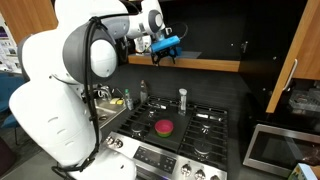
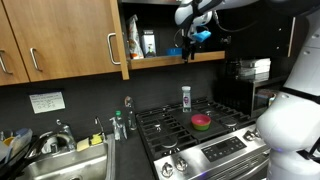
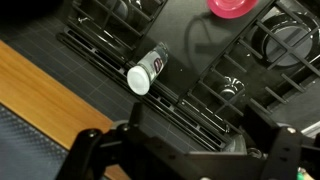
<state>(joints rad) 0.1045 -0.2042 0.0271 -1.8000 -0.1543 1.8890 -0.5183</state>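
My gripper (image 1: 165, 55) (image 2: 190, 52) hangs high above the stove, level with the wooden shelf (image 1: 205, 64) (image 2: 160, 58), and holds nothing. In the wrist view the gripper (image 3: 190, 160) stands open, its dark fingers (image 3: 90, 150) wide apart at the bottom edge. Far below, a white-capped shaker bottle (image 1: 182, 99) (image 2: 186, 96) (image 3: 148, 72) stands at the back of the black stove grates (image 1: 205, 128) (image 2: 165, 125) (image 3: 200, 60). A red bowl (image 1: 164, 127) (image 2: 202, 122) (image 3: 235, 6) sits between the burners.
A sink (image 2: 60, 165) with a faucet and bottles lies beside the stove. Wooden cabinets (image 2: 50, 40) hang above it, one door open on a few items (image 2: 133, 45). A microwave (image 1: 275, 148) stands on the stove's other side. The robot's white body (image 1: 50, 100) fills the near side.
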